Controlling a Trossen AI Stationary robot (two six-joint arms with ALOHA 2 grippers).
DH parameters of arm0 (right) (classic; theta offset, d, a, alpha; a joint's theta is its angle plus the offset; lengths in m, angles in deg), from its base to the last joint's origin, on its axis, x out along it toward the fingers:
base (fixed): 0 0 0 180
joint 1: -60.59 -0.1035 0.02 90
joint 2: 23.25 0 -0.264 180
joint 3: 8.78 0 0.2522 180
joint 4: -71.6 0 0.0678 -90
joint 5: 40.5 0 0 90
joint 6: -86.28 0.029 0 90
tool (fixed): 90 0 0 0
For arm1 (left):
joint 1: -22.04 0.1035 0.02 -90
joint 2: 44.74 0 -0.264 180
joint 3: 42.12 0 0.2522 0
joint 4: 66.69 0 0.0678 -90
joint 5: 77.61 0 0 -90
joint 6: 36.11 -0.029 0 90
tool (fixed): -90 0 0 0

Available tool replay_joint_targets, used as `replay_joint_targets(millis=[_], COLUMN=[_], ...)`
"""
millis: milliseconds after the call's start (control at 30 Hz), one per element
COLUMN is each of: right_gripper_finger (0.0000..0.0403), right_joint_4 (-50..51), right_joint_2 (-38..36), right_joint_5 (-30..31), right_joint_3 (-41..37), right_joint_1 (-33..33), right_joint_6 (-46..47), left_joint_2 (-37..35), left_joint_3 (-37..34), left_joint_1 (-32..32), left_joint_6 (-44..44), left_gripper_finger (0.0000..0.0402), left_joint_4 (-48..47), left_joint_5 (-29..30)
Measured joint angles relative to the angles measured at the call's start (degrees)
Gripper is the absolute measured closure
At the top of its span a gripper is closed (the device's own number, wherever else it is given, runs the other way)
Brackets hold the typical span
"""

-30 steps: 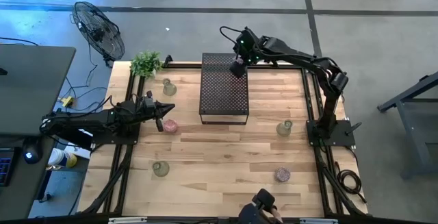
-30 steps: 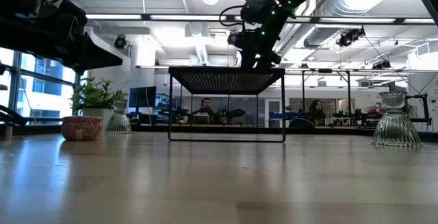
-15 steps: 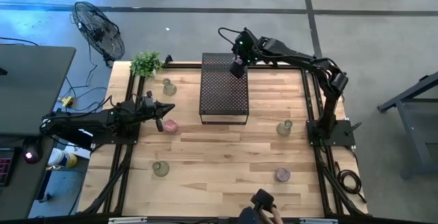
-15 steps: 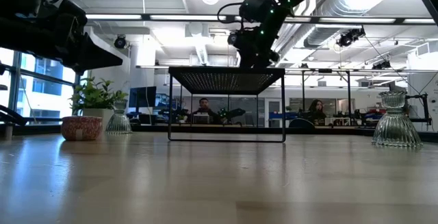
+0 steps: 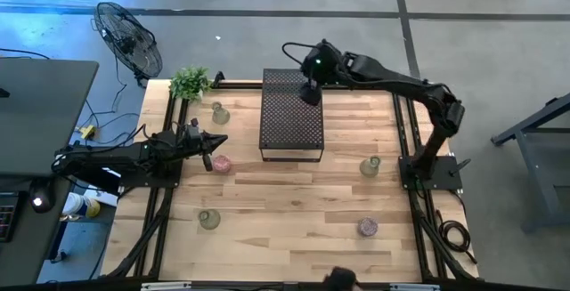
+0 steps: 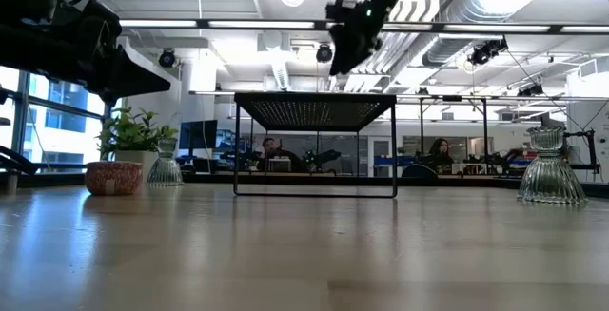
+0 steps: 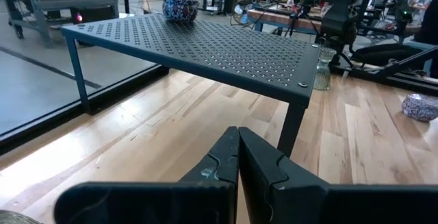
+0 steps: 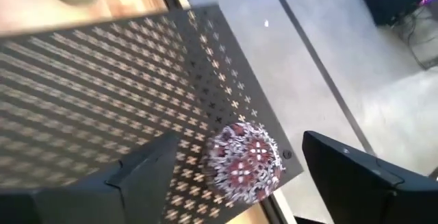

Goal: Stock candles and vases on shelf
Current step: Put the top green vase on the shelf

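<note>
A pale wooden plank table (image 5: 294, 202) fills the high view, with grey floor around it and a black fan (image 5: 129, 40) off its 10 o'clock corner. The black perforated-metal shelf (image 5: 291, 122) stands at about 12 o'clock from the table's centre on thin legs. The right gripper (image 5: 309, 91) hangs above the shelf's far right corner, jaws spread wide and empty; directly beneath them, one patterned round candle (image 8: 248, 159) sits on the dotted top near that corner. The left gripper (image 5: 219, 141) is held raised at 9 o'clock, jaws closed on nothing, tips near a second pink candle (image 5: 221, 163) on the wood. A leafy potted plant (image 5: 190, 82) stands at 10 o'clock, a clear glass vase (image 5: 220, 113) just beside it. Another vase (image 5: 370, 166) stands at 3 o'clock, a third (image 5: 209, 219) at 7 o'clock, and the last candle (image 5: 367, 227) at 5 o'clock.
</note>
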Motion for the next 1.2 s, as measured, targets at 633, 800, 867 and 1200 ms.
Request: replay_joint_targets(millis=[633, 800, 867, 1200], right_gripper_finger=[0.0376, 0.0397, 0.0399, 0.0399], right_joint_4=[-50.02, -68.94, -75.21, -85.55], right_joint_2=[-41.8, -46.9, -47.81, -47.95], right_joint_5=[0.86, 0.87, 1.55, 11.41], right_joint_3=[-62.85, -76.19, -79.68, -86.84], right_joint_1=[-13.58, -14.31, -14.65, -20.31], right_joint_6=[13.33, 14.59, 15.35, 15.42], left_joint_2=[1.71, 6.38, 8.79, 17.3], left_joint_3=[5.01, 11.21, 14.17, 24.11], left_joint_1=[-0.02, -0.02, 0.0, 1.8], left_joint_6=[1.78, 4.61, 6.27, 15.19], left_gripper_finger=[0.0401, 0.0401, 0.0401, 0.0401], left_joint_4=[-6.93, -13.35, -16.39, -32.05], left_joint_5=[-6.86, -2.59, -0.89, 15.07])
